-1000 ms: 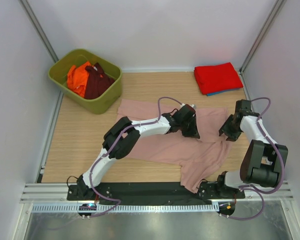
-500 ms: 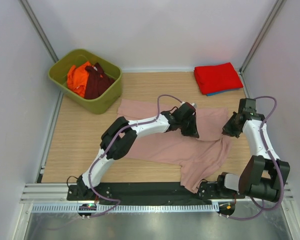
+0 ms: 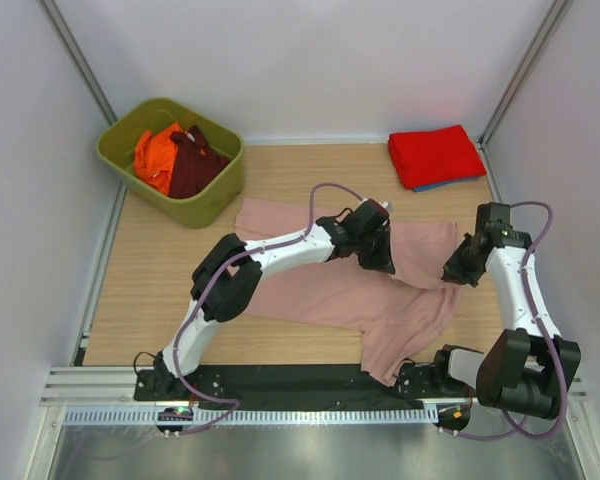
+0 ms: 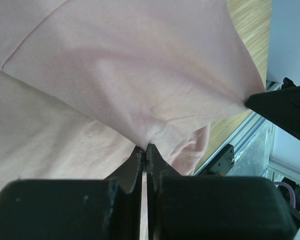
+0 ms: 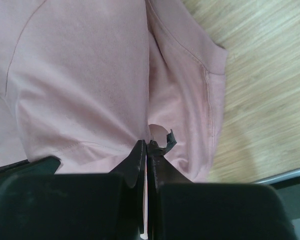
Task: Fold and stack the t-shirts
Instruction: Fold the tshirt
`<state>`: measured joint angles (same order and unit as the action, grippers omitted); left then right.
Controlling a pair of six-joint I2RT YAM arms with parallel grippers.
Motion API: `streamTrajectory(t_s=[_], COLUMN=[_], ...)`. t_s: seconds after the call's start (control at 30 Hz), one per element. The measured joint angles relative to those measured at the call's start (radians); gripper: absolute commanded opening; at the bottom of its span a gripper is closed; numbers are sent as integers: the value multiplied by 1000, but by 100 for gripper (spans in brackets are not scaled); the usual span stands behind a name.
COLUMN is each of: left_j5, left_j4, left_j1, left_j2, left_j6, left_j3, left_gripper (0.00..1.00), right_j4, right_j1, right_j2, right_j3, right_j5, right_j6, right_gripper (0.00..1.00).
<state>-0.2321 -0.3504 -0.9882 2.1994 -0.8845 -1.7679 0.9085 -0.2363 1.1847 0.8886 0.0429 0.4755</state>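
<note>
A dusty-pink t-shirt [image 3: 330, 290] lies spread across the middle of the table, one part hanging over the front edge. My left gripper [image 3: 383, 262] is shut on a pinch of its cloth [image 4: 155, 135] near the middle. My right gripper [image 3: 458, 272] is shut on the shirt's right edge [image 5: 140, 135]. The cloth between the two grippers is lifted and pulled taut. A folded red t-shirt [image 3: 436, 154] lies on a blue one [image 3: 442, 184] at the back right. Orange [image 3: 155, 155] and maroon [image 3: 193, 160] t-shirts sit crumpled in a bin.
An olive-green bin [image 3: 218, 195] stands at the back left. White walls with metal posts close in the table on three sides. A black strip and a metal rail [image 3: 280, 385] run along the front edge.
Both grippers have risen slightly with the pink cloth, pulling it tighter between them. The right arm has stretched out further along the right side.
</note>
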Motion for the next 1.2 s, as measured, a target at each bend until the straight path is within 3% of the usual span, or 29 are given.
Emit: streamTrajectory(t_s=[0.43, 0.5, 0.67, 0.77, 0.87, 1.0, 1.2], left_j5=[-7, -13, -21, 6, 45, 85, 77], left_j4=[-7, -5, 5, 1, -33, -57, -66], left_j1=[0, 0, 0, 0, 9, 40, 257], left_j2=[-2, -2, -4, -26, -74, -172, -281], left_j6=[-3, -3, 8, 28, 66, 122, 217], left_j3=[42, 43, 60, 103, 129, 129, 112], left_gripper=[0, 3, 39, 53, 56, 51, 40], right_j4=[47, 52, 56, 47, 29, -75, -264], right_j1=[21, 21, 21, 21, 21, 21, 21], right_j2=[7, 7, 7, 7, 20, 107, 362], right_j3=[-16, -16, -16, -13, 21, 111, 225], right_j5=[-47, -65, -90, -109, -127, -139, -152], right_j6=[52, 61, 73, 70, 58, 53, 32], right_gripper=[4, 13, 48, 64, 66, 65, 58])
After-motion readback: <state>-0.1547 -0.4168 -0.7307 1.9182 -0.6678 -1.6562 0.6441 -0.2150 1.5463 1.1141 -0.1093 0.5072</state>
